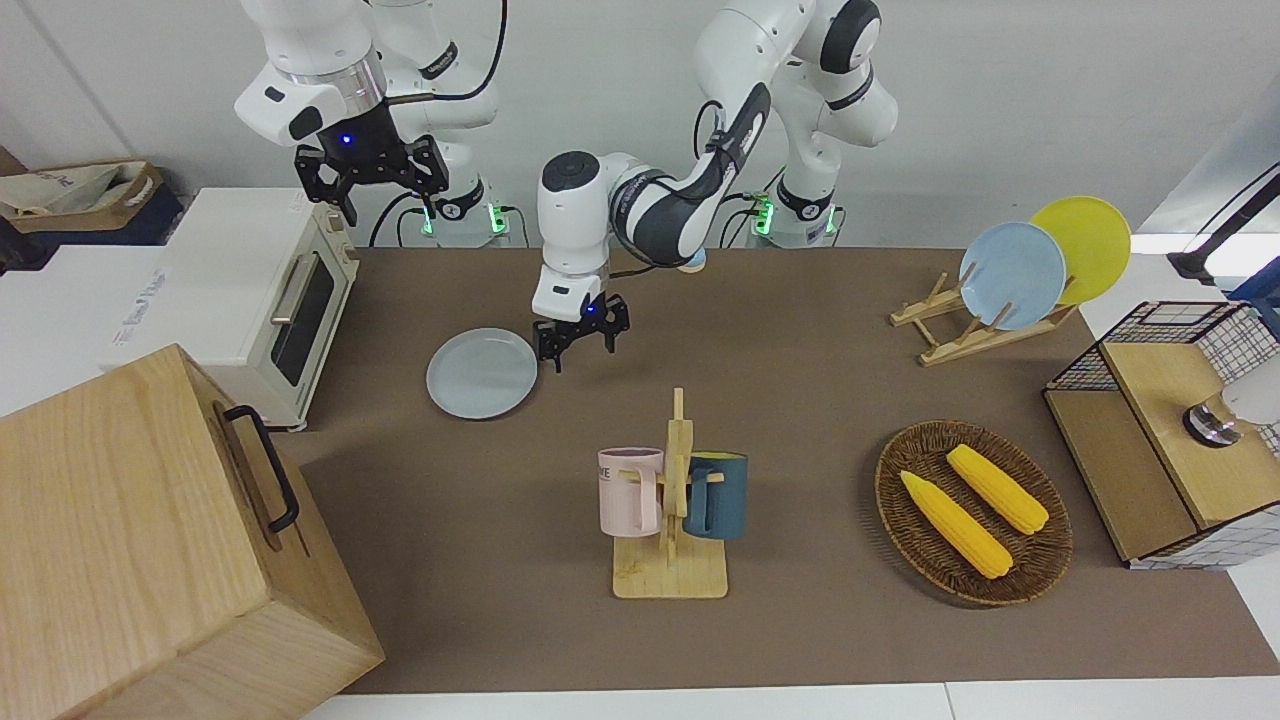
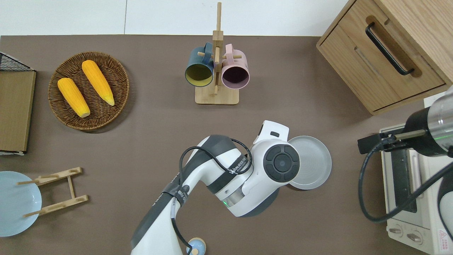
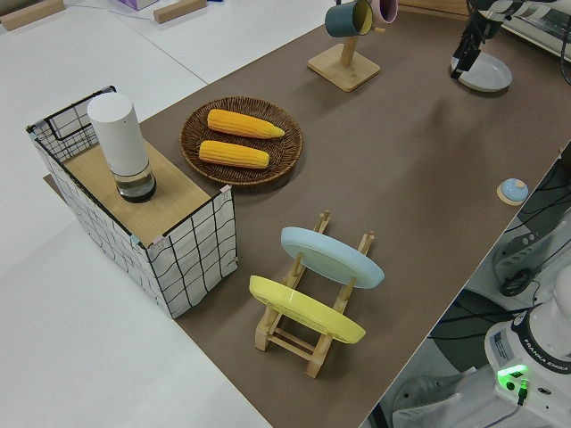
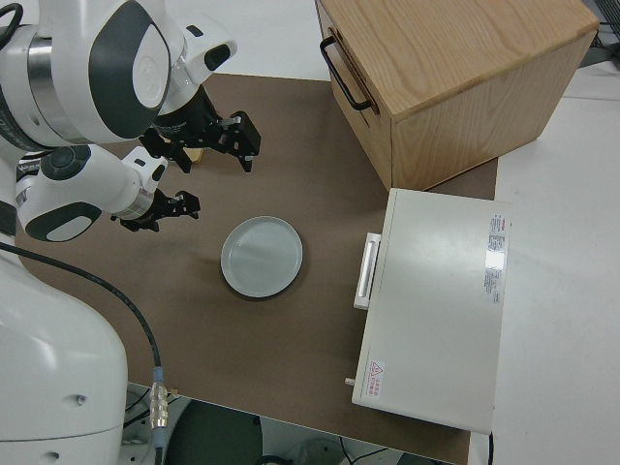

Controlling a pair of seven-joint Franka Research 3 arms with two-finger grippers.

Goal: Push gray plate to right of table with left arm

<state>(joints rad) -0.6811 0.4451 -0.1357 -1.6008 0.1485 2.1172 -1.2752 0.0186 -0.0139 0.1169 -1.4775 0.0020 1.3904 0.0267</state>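
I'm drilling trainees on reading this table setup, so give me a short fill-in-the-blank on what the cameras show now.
1. The gray plate lies flat on the table in front of the white ____.
2. The wicker basket holds two ears of ____.
3. On the mug rack a pink mug hangs beside a dark ____ one.
4. The left pincer touches ____ of the plate.

Missing words: toaster oven; corn; blue; no part
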